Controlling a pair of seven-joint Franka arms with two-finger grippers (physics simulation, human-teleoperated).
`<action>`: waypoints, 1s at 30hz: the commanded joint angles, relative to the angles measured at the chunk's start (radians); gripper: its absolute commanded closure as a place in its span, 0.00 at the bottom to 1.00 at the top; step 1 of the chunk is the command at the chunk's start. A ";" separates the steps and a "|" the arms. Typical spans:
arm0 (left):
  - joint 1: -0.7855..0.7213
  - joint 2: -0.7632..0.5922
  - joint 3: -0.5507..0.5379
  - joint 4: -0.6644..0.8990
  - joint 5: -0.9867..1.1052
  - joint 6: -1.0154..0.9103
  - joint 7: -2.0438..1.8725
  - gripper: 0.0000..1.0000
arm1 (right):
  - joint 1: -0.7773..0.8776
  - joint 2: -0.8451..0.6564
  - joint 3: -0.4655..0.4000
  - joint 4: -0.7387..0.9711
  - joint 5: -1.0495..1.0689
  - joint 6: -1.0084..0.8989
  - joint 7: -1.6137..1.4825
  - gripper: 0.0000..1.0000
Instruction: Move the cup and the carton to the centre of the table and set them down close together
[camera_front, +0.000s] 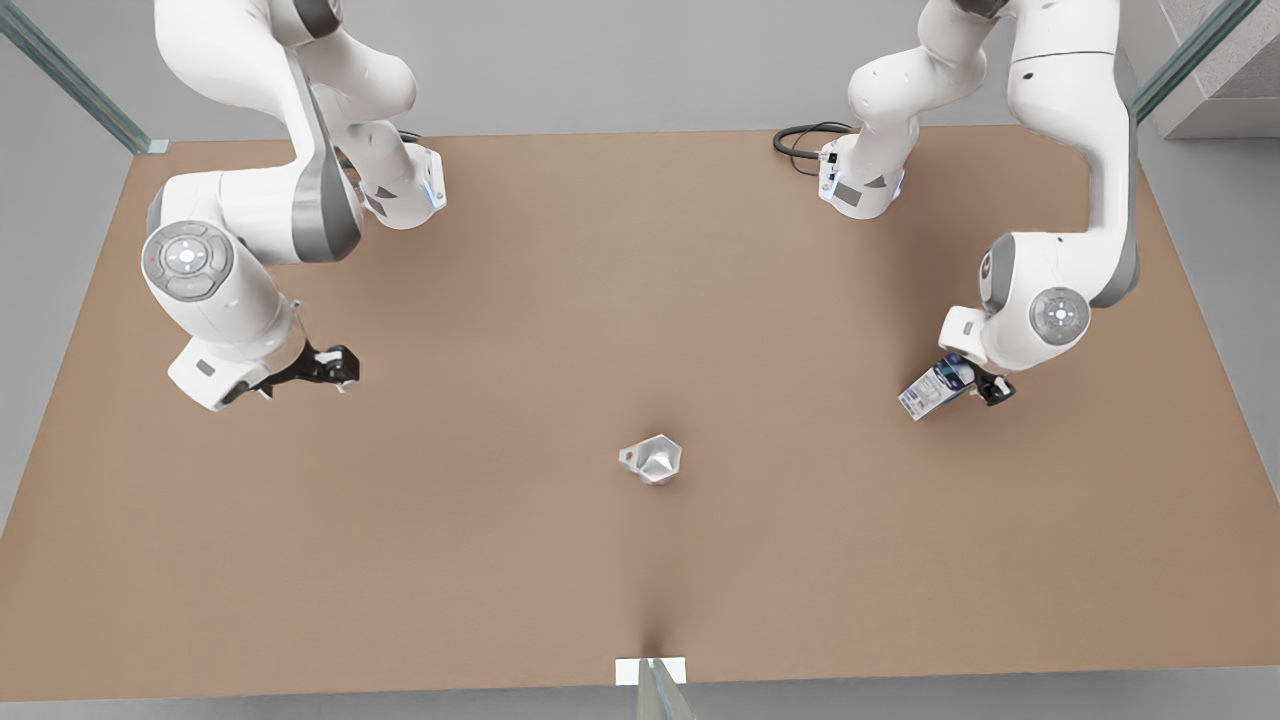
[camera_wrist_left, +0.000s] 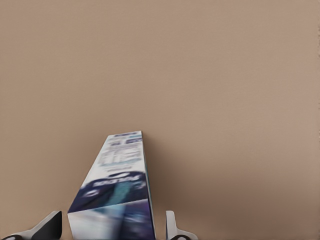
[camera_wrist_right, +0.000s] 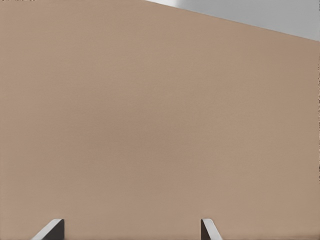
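The left gripper (camera_front: 985, 385), at the front view's right, has its fingers closed on the carton (camera_front: 936, 388), which hangs tilted above the table (camera_front: 640, 600). That skewed hold could let the carton slip or topple when set down. The cup (camera_front: 652, 459) stands near centre. The right gripper (camera_front: 335, 366) waits spread wide and empty at the front view's left.
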 joint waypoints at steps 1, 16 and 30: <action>0.004 0.004 0.000 0.000 0.000 0.000 0.000 0.00 | 0.005 0.000 0.000 0.003 0.000 -0.002 0.000 0.00; 0.010 0.045 0.014 0.005 0.034 0.005 -0.012 0.43 | -0.009 0.016 -0.003 0.007 0.012 0.026 -0.002 0.00; -0.274 0.033 -0.044 0.143 0.005 -0.086 -0.739 0.40 | -0.007 0.017 -0.003 0.007 0.012 0.027 -0.002 0.00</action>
